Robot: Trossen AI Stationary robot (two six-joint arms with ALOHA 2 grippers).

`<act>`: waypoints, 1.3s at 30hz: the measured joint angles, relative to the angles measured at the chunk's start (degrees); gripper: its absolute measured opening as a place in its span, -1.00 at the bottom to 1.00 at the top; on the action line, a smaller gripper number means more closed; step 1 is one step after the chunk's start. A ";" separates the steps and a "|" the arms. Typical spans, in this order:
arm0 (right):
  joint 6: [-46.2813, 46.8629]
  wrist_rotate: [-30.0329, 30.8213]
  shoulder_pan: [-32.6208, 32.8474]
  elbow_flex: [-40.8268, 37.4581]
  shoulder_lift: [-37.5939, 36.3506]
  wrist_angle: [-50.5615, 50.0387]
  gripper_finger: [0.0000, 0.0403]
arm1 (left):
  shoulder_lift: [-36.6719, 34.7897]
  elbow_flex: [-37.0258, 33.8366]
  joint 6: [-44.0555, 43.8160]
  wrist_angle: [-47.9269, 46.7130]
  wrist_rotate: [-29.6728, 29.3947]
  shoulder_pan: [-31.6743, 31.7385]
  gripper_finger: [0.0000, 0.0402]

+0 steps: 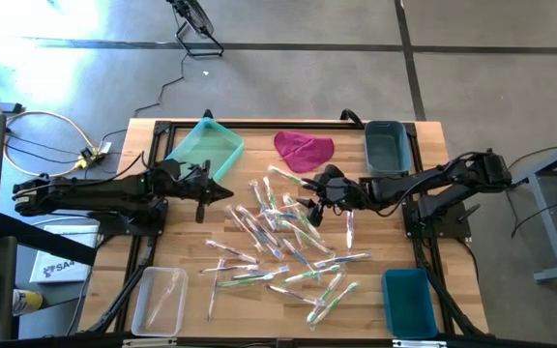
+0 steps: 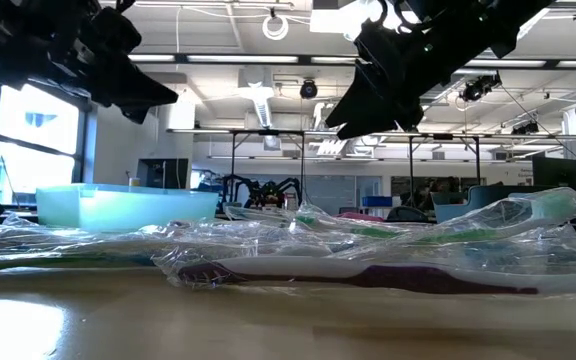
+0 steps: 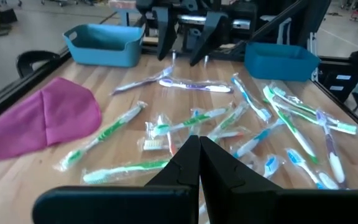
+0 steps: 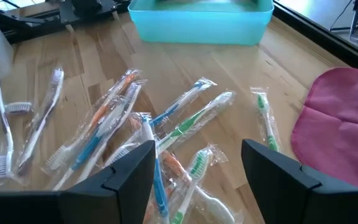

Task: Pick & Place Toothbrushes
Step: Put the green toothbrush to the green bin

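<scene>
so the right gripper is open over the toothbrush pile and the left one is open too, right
Not quite. The right gripper is open over the toothbrushes, but the left gripper is shut: the left wrist view shows its two fingers pressed together with nothing between them.

magenta cloth (image 1: 304,150), 4 bins, wooden table (image 1: 187,237)

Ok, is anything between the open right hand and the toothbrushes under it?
Nothing visible. The right hand hangs open over the toothbrushes, with only bare air below. The magenta cloth lies off to one side, not under the hand. The left hand is shut and waits at the pile's other edge.
</scene>
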 joint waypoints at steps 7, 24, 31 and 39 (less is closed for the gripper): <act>-3.16 0.00 0.00 0.00 0.00 0.68 0.15 | 0.06 0.00 0.87 -0.78 -0.04 0.00 -1.00; -5.83 0.00 -2.18 0.00 0.00 3.90 0.15 | 0.06 0.00 2.83 -0.94 -3.23 0.00 -0.99; -6.00 -0.06 -3.79 0.00 0.00 4.26 0.15 | 0.08 0.02 -0.24 -3.86 -3.26 0.00 -0.99; -5.81 -0.21 -3.76 0.00 0.00 4.29 0.15 | 0.08 0.02 -0.78 -4.17 -3.30 0.00 -0.99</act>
